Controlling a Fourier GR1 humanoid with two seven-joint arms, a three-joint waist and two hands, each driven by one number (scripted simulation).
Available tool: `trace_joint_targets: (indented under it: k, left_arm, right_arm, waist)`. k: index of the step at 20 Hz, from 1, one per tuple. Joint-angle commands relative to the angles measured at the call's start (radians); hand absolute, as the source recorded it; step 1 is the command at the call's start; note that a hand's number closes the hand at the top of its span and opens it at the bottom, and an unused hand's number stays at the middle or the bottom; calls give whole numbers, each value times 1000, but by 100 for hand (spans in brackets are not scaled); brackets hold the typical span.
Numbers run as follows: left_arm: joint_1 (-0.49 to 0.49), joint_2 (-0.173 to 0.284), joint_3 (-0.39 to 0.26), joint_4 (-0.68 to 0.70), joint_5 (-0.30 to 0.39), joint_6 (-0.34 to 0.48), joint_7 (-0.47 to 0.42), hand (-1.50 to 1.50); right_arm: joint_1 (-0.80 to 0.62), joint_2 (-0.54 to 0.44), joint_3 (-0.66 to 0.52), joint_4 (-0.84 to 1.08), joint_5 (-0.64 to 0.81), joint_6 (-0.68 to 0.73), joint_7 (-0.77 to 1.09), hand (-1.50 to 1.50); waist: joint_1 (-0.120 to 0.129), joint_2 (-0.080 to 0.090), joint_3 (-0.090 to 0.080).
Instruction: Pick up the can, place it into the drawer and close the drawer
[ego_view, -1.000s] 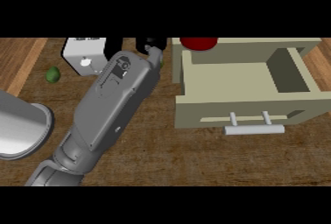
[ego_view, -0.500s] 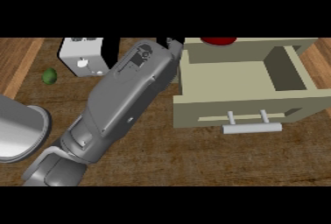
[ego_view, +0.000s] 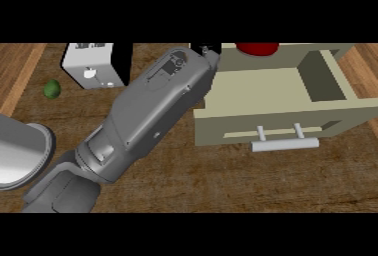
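The red can (ego_view: 257, 48) shows at the top edge of the head view, over the back wall of the open beige drawer (ego_view: 328, 82); the band cuts off its upper part. My left hand (ego_view: 206, 49) is just left of the can, mostly hidden behind its grey forearm, which crosses the view from the lower left. Only a bit of black hand shows beside the can, and the can travels with it. The drawer stands pulled out, its inside bare, with its white handle (ego_view: 285, 144) facing me.
A white boxy appliance (ego_view: 92, 67) stands at the back left, with a small green fruit (ego_view: 52, 89) beside it. A silver round pot (ego_view: 18, 155) sits at the left edge. Bare wooden counter (ego_view: 244, 182) lies in front of the drawer.
My left arm has swung to the right, and the red can has moved with the hand a little to the right over the drawer's back wall.
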Motion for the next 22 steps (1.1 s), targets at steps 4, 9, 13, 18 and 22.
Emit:
trace_joint_targets:
  k: [4,9,13,18,22]
  left_arm:
    - [-11,0,-83,77,100,17,-48,150]
    - [-76,0,-119,145,125,26,-27,-150]
    - [-55,0,-180,136,171,86,-29,-150]
    - [-20,0,-205,149,205,105,-82,-150]
    - [2,0,-221,147,236,111,-129,-150]
  right_arm:
    - [-10,12,-5,34,5,25,-31,-150]
    - [-11,-3,1,-37,-22,-32,45,-150]
    - [0,-18,-1,-16,-33,6,39,-150]
    - [-15,-17,-3,-17,-20,-3,41,-150]
    - [-58,-60,-17,9,-39,-17,51,-150]
  waist:
    - [-10,4,1]
    - [-10,5,0]
    - [-31,6,1]
    - [-30,8,1]
    - [-24,9,0]
